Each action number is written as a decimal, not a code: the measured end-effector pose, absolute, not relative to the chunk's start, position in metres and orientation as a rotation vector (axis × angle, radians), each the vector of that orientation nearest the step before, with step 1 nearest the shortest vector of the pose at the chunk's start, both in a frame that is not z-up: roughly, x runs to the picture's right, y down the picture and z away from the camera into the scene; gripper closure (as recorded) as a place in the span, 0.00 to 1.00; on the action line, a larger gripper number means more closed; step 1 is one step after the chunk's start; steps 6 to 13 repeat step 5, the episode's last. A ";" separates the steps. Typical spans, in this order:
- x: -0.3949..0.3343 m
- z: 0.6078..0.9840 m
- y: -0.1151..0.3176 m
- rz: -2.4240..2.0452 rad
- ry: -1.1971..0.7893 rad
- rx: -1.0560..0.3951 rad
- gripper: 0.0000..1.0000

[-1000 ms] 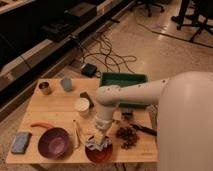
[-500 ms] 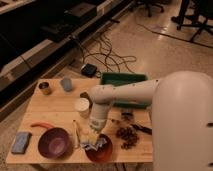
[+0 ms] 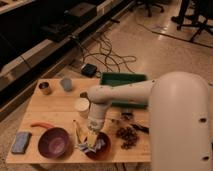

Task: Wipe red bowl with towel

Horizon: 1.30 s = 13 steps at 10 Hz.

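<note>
Hand: the hand (image 3: 93, 131) points down over the red bowl, at 6 o'clock on the tabletop; finger state cannot be determined.
Blue sponge: (image 3: 21, 142) flat at the 8 o'clock corner.
Purple bowl: (image 3: 53, 142) upright, just right of the sponge.
Metal can: (image 3: 45, 88) at 10 o'clock.
Grey cup: (image 3: 66, 83) right of the can.
Towel: (image 3: 90, 144) crumpled, lying on the red bowl's left rim beneath the hand.
Red bowl: (image 3: 100, 146) at the near edge.
Green tray: (image 3: 123, 80) at 1 o'clock.
Tabletop: (image 3: 55, 110) light wood.
</note>
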<state>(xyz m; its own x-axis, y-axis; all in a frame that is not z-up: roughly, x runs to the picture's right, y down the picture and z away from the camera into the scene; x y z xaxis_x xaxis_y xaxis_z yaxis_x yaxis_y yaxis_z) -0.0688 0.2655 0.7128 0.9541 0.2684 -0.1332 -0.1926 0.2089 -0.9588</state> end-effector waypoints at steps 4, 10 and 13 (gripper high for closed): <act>-0.054 0.699 0.264 0.350 -0.067 -1.294 0.20; -0.054 0.699 0.264 0.350 -0.067 -1.294 0.20; -0.054 0.699 0.264 0.350 -0.067 -1.294 0.20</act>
